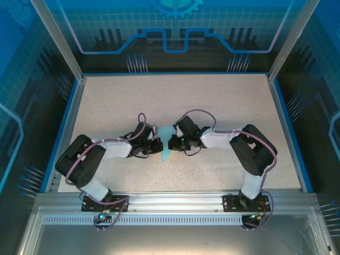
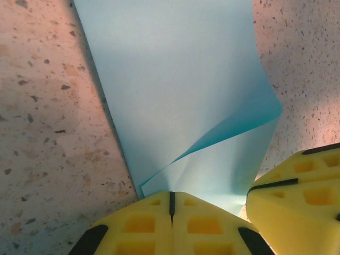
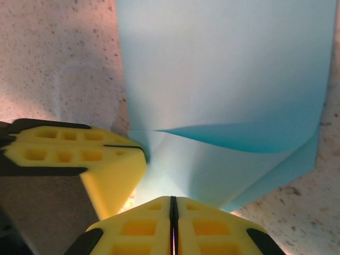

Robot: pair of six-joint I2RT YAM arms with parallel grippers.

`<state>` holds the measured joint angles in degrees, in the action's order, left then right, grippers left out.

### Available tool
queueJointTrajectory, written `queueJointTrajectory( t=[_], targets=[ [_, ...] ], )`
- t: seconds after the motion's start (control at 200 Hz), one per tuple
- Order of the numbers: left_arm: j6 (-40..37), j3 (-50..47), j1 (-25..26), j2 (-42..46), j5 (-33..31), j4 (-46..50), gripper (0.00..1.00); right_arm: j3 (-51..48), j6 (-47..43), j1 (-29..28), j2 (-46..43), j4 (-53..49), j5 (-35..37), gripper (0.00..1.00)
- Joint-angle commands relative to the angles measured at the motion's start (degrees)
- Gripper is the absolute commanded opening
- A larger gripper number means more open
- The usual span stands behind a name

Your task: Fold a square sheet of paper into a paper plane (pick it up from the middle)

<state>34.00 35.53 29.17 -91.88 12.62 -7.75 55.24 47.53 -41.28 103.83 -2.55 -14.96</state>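
— How are the fingers held?
— The left gripper is pinched together on the square sheet of paper. The right gripper is shut too, but holds nothing.
— Where is the paper seen?
— In the middle of the top view, between both grippers, over the speckled table.

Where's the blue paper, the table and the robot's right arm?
blue paper point(image 2: 175, 79), left wrist view, on its flat upper layer.
table point(image 1: 175, 101), top view, on the bare speckled top.
right arm point(image 1: 218, 139), top view, on its white forearm.
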Motion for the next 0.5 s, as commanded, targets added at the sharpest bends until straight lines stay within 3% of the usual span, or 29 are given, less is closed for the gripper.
queueJointTrajectory(
  t=[0.0, 0.495],
  targets=[
    [-0.99, 0.68, 0.20, -0.24, -1.57, 2.56, 0.00, 2.24, -1.33, 0.92, 0.76, -1.76, 1.13, 0.08],
    [-1.32, 0.79, 0.19, -0.14, -1.51, 2.82, 0.00, 2.02, 2.15, 2.34, 3.76, -9.23, 9.45, 0.08]
  ],
)
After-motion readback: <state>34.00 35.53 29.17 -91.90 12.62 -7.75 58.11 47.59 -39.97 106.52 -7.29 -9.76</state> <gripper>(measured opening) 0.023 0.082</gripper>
